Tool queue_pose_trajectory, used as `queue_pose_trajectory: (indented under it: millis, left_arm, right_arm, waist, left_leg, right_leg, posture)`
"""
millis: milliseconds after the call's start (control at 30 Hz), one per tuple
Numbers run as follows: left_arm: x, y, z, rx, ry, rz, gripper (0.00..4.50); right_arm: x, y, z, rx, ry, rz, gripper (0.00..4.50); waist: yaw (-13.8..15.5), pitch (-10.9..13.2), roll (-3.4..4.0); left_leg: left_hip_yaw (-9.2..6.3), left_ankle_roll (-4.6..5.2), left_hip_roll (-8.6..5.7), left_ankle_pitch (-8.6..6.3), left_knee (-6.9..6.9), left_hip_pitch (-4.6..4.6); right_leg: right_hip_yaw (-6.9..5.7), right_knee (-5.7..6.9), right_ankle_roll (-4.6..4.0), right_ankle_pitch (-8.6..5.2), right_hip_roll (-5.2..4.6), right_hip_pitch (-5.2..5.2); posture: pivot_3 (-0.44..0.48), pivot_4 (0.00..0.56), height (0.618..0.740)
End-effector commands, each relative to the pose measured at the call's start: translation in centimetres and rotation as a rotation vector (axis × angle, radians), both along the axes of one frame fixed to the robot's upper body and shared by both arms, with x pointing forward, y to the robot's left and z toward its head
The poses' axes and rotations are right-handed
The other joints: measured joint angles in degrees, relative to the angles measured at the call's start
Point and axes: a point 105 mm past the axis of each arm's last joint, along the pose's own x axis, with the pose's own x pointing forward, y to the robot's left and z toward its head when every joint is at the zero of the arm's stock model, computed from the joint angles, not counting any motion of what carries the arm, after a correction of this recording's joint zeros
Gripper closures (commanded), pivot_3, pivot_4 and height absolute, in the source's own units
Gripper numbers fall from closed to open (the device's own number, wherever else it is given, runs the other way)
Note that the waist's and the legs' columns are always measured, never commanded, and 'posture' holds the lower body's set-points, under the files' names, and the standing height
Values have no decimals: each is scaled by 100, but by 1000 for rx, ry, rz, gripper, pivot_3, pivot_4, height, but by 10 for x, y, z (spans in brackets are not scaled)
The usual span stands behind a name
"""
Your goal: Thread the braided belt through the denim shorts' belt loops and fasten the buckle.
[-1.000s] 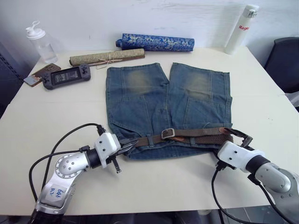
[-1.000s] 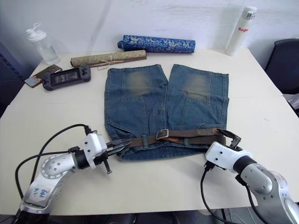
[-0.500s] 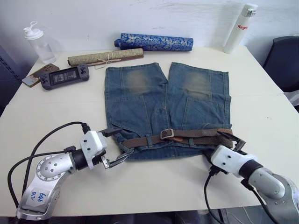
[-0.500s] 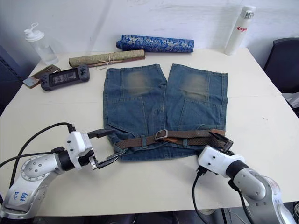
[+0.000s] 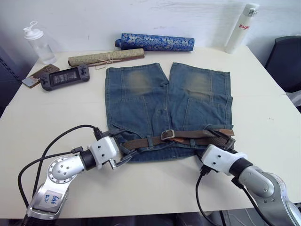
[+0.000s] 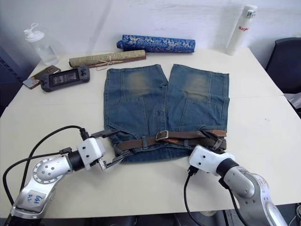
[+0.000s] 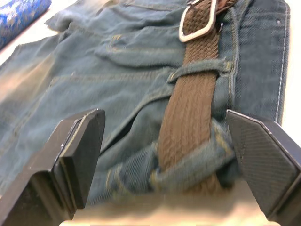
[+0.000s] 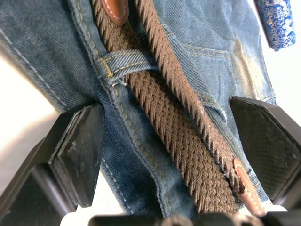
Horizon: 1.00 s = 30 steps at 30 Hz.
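The faded blue denim shorts lie flat on the cream-white table, waistband toward the robot. The dark-brown braided belt with its silver metal buckle already runs along the waistband, under the small denim belt loops.

The left gripper stands at the left end of the waistband with its jaws wide, around the belt and cloth but not closed. The right gripper is at the right end, also spread wide over the doubled belt.

I judge the fastening is nearly finished. Each gripper should close only on the strap, not on the denim below, and pull gently along the waistband so the loops do not bunch.

The table is against a white wall.
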Motion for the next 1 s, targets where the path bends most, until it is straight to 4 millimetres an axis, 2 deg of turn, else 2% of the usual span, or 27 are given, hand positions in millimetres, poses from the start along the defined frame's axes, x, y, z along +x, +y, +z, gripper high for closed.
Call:
queue_pose_trajectory:
  millis: [33,167,300,433,567,800,1000]
  left_arm:
    - [4,-7,0,37,-44,9,55]
    - [11,-6,-11,112,-46,42,55]
    - [16,7,-16,215,-85,112,55]
    - [16,17,-16,212,-96,168,55]
    - [13,15,-8,179,-166,182,1240]
    - [9,9,-14,187,-181,159,4401]
    - [15,6,-16,154,-157,180,4453]
  right_arm:
    - [4,3,10,4,-40,0,0]
    - [7,4,11,7,-42,-2,0]
    - [8,3,15,17,-53,-14,0]
    - [8,2,15,7,-53,-13,0]
    - [4,1,13,-6,-57,-12,0]
    - [1,2,11,-19,-91,-15,0]
    - [-8,2,9,-27,-93,0,0]
  waist:
    - [1,1,-1]
    - [10,1,-1]
    - [9,0,0]
    - [3,0,0]
    - [0,0,0]
    - [9,0,0]
    - [15,0,-1]
  left_leg:
    - [0,0,0,0,0,0]
    - [0,-1,0,0,1,0]
    - [0,-1,1,0,1,0]
    - [0,-1,1,0,1,5]
    - [-1,-1,3,0,1,7]
    - [-5,-2,2,0,1,3]
    - [-6,-2,1,-1,1,2]
  right_leg:
    - [0,3,1,0,0,-1]
    - [1,22,3,-1,-1,-10]
    - [1,42,12,-1,-1,-22]
    - [2,56,15,-3,-1,-22]
    - [1,72,24,-8,-1,-28]
    - [0,75,26,-9,-1,-30]
    - [0,76,27,-9,-2,-30]
  posture:
    - [0,150,637]
    - [0,150,637]
    - [0,150,637]
    - [0,150,637]
    - [0,150,637]
    - [0,150,637]
    - [0,150,637]
